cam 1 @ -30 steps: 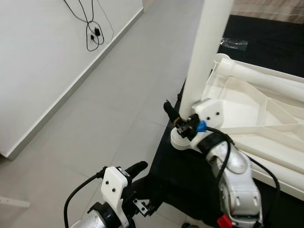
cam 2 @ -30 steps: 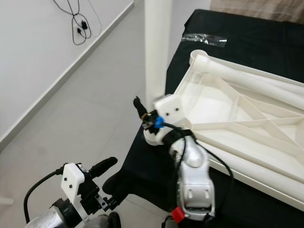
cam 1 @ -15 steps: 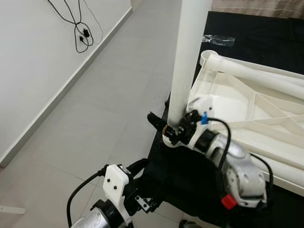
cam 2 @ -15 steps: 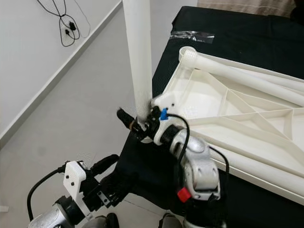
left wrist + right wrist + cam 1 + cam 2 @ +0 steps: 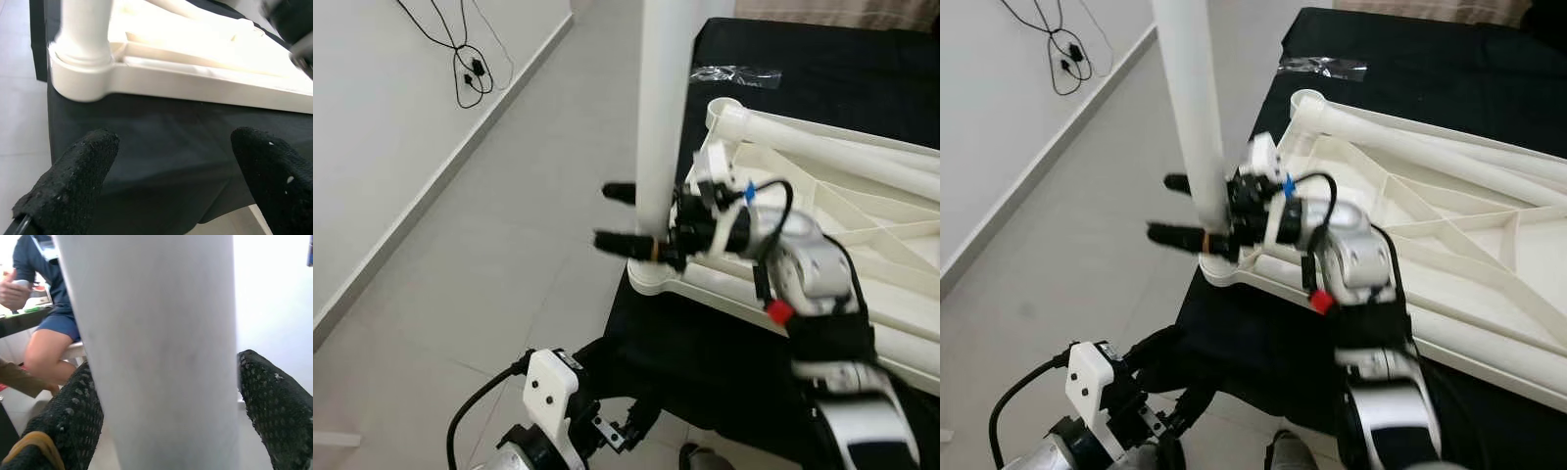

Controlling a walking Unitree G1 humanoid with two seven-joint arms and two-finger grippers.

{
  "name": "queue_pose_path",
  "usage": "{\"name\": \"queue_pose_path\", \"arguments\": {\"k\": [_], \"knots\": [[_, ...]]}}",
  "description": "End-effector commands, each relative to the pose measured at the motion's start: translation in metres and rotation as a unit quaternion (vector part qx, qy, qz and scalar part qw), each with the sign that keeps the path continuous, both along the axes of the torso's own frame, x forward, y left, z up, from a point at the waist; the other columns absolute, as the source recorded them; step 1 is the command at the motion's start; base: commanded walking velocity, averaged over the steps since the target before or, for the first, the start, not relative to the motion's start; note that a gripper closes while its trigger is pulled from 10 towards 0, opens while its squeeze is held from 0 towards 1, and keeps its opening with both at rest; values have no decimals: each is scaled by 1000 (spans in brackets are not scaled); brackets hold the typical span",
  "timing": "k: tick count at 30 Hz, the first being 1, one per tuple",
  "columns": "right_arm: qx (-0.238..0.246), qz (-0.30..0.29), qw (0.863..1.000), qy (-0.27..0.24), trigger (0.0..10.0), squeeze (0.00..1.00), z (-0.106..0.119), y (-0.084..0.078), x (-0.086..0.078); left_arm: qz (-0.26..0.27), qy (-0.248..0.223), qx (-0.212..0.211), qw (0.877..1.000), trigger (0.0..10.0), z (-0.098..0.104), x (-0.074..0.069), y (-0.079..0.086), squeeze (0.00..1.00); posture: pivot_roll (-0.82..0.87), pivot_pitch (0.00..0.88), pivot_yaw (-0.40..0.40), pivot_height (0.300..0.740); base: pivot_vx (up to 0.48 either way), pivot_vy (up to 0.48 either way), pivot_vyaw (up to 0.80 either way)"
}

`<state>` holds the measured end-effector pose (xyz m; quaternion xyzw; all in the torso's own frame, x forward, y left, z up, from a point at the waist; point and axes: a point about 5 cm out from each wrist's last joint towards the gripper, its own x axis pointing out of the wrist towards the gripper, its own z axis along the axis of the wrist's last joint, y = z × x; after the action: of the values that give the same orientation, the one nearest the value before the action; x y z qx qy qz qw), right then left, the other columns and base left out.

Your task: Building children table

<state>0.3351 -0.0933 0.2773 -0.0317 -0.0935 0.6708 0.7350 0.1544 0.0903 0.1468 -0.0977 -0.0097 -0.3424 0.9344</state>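
Observation:
A white children's table (image 5: 862, 196) lies upside down on a black cloth. One white table leg (image 5: 661, 117) stands upright in its near left corner socket (image 5: 651, 276). My right gripper (image 5: 607, 215) reaches in level from the right, a little above the socket. Its two black fingers (image 5: 73, 406) stand open on either side of the leg, not shut on it. My left gripper (image 5: 171, 186) hangs low by the cloth's front edge, below the socket (image 5: 78, 73), open with nothing between its fingers.
The black cloth (image 5: 724, 343) covers the low surface under the table. A clear plastic bag (image 5: 734, 73) lies on it at the back. Grey tiled floor (image 5: 489, 255) spreads to the left, with a cable (image 5: 465, 73) on the white wall. A seated person (image 5: 44, 308) is behind the leg.
My right gripper has risen from the socket's base and turned level, so its fingers now stand open around the leg higher up. The head view has shifted too. The left arm stays low.

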Motion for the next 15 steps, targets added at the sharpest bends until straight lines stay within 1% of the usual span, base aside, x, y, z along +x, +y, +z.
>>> {"name": "queue_pose_path", "arguments": {"k": [1,4,5,6,7,8,10,12,14,15], "knots": [[10,34,999,19,10000,0,-9,5,3,2,10,12,1000,10000,-3,-3,1,0,197,317,29,740,0,0,0],[14,42,999,24,10000,0,-8,3,6,3,11,13,1000,10000,-3,-4,2,0,199,315,30,740,0,0,0],[15,42,999,27,9765,0,-9,0,8,3,11,13,1000,10000,-3,-4,2,0,198,312,31,740,0,0,0],[15,40,999,26,0,0,-11,-2,11,4,11,14,1000,10000,-3,-4,2,0,198,312,31,740,0,0,0],[15,40,999,26,0,0,-11,-2,11,4,11,14,1000,10000,-3,-4,2,0,198,312,31,740,0,0,0],[16,33,999,29,0,0,-14,-5,12,4,12,14,1000,10000,-4,-3,2,0,190,303,33,740,0,0,0],[6,22,999,30,0,0,-23,-15,13,3,13,15,1000,10000,-5,-2,3,0,175,292,35,740,0,0,0],[6,22,999,30,0,0,-23,-15,13,3,13,15,1000,10000,-5,-2,3,0,175,292,35,740,0,0,0],[0,6,1000,27,0,0,-30,-29,11,3,13,15,1000,10000,-5,0,2,0,162,285,33,740,0,0,0],[0,6,1000,27,0,0,-30,-29,11,3,13,15,1000,10000,-5,0,2,0,162,285,33,740,0,0,0]]}}
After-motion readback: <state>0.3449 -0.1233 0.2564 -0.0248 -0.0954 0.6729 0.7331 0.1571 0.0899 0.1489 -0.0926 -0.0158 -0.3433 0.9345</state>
